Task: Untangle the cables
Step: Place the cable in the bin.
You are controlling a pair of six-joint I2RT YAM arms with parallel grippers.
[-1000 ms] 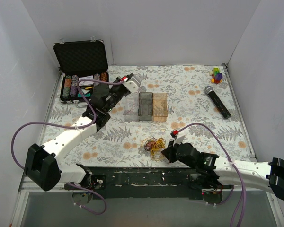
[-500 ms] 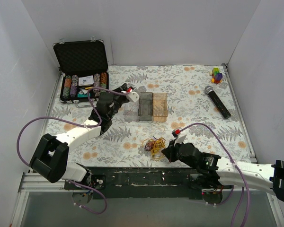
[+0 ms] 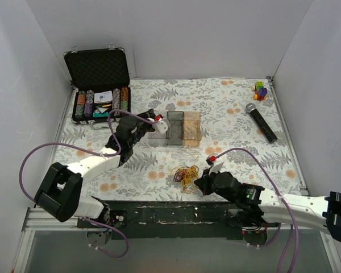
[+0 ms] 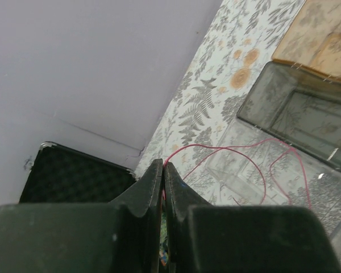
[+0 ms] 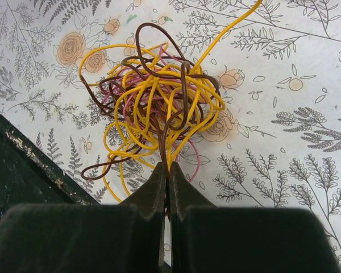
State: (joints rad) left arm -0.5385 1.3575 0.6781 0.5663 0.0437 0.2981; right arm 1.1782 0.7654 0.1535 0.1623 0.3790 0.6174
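The cables (image 3: pixel 186 174) are a small tangle of yellow, brown and pink wires lying near the table's front edge, and they fill the middle of the right wrist view (image 5: pixel 159 96). My right gripper (image 3: pixel 198 183) sits just right of the tangle, shut (image 5: pixel 166 166) on brown and yellow strands at its near side. My left gripper (image 3: pixel 161 124) is over the left end of the trays, shut (image 4: pixel 163 165) on the end of a thin red wire (image 4: pixel 238 149). That wire loops down over the clear tray (image 4: pixel 244 176).
Three small trays stand side by side mid-table: clear, dark grey (image 3: pixel 174 127) and amber (image 3: pixel 192 126). An open black case (image 3: pixel 98 68) of poker chips is at the back left. A microphone (image 3: pixel 260 121) and a coloured block toy (image 3: pixel 261 90) lie at the back right.
My left gripper has moved from the back toward the trays and lowered, carrying the red wire. My right gripper and the tangle have barely moved.
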